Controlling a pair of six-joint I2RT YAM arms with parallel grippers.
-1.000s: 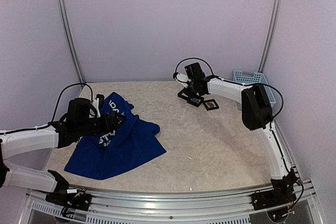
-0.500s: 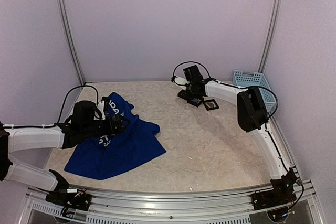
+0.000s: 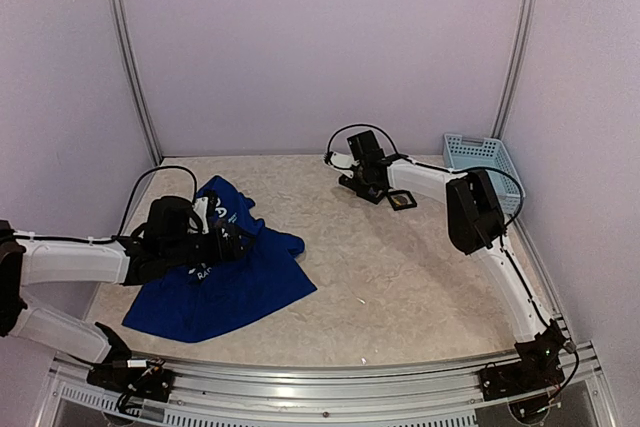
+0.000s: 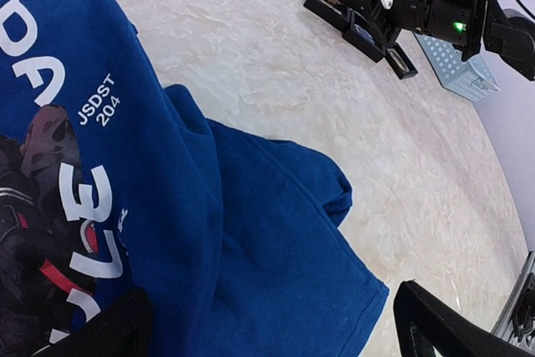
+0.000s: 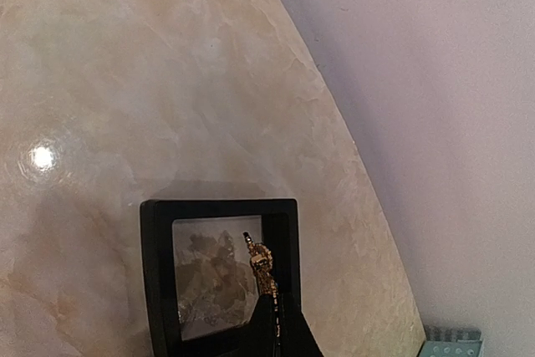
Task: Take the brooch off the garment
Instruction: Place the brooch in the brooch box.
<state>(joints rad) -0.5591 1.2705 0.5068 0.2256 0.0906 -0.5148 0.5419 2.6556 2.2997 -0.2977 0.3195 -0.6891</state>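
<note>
Brooch [image 5: 259, 258] already off the garment [image 3: 235, 287]: small ornate gold piece, pinched in the clenched right gripper [image 5: 268, 305] over a glossy black square frame [image 5: 217, 206], at the far edge of the marbled beige worktop [image 3: 400, 267]. Soft creased blue garment lies near left, under the wide-spread left gripper [image 4: 272, 317]. Judged left: set-down only.

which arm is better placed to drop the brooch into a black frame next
Right. The right hand is shut on the gold brooch just above a black frame; the left hand is open over the garment.
</note>
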